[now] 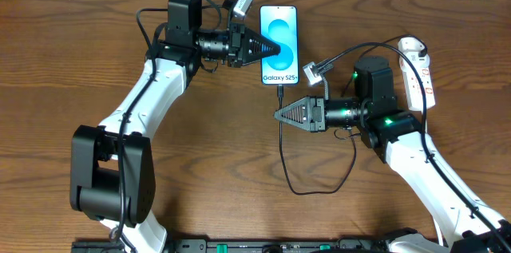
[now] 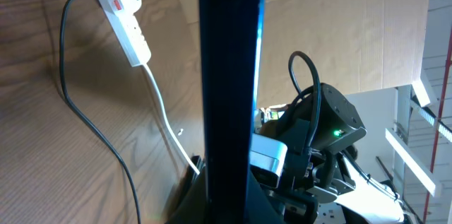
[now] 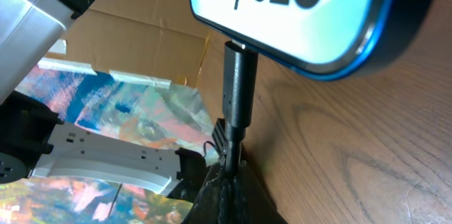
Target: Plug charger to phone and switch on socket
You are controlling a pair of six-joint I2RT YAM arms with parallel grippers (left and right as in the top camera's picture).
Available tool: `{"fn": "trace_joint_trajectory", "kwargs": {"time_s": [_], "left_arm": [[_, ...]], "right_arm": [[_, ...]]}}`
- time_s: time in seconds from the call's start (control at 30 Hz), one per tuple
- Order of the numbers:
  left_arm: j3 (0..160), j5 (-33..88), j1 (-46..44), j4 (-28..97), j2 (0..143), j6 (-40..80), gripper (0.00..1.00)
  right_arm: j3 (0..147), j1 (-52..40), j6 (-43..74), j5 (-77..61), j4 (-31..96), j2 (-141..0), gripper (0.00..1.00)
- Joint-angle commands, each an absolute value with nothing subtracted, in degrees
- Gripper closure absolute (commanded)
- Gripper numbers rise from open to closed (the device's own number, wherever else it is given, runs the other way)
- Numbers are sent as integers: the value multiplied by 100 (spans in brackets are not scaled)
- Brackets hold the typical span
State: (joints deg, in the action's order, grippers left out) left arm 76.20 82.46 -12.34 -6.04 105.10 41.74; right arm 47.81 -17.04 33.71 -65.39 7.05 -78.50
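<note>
Wood-grain table [image 1: 64, 45], overhead first: left gripper [image 1: 275, 48] is clamping the phone [image 1: 279, 25] by its long edge, jaws closed on it, blue screen facing up. Right gripper [image 1: 278, 115] is sitting pinched shut on the charger [image 1: 285, 157] cable just behind the plug end, and the phone is lying straight ahead of its tips. Socket [image 1: 421, 65] is lying behind that wrist, well apart from the fingers.

Left wrist: phone [image 2: 229, 54] is showing edge-on, a dark bar running out from between the fingers. Socket [image 2: 127, 22] and its white cord [image 2: 166, 121] are lying off to one side, with the black cable [image 2: 70, 104] running up to it.

Right wrist: plug [image 3: 238, 86] is sitting in the phone's [image 3: 318, 12] bottom port, dead ahead of the fingertips. The cable is running back into the closed tips.
</note>
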Motion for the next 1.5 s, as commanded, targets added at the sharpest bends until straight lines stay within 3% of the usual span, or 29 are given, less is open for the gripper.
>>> {"fn": "trace_joint_trajectory", "kwargs": {"time_s": [0.0,0.2,0.37,0.6,0.9,1.0,1.2,1.47], "left_arm": [[7693,8678,-1262,-626,10394,4093,93],[7693,8788,-1262,-631,10394,4091,93],[7693,8628,-1262,-631,10394,4049,93],[7693,8187,-1262,-628,10394,4051,93],[7693,7520,-1262,-412,10394,4053,93],[7693,7242,-1262,-56,10394,4051,93],[7693,7129,-1269,150,10394,4051,93],[7693,7129,-1444,152,10394,4049,93]], "right_arm": [[4790,-1640,3205,-6329,628,-7872,99],[4790,-1380,3098,-6316,604,-7870,99],[4790,-1361,3006,-6361,687,-7870,89],[4790,-1356,2812,-6477,1151,-7856,87],[4790,-1087,2799,-6501,1135,-7188,44],[4790,-1083,2792,-5920,1166,-6764,36],[4790,-1557,2733,-3269,2073,-6053,38],[4790,-2991,3068,-1372,2362,-6110,43]]}}
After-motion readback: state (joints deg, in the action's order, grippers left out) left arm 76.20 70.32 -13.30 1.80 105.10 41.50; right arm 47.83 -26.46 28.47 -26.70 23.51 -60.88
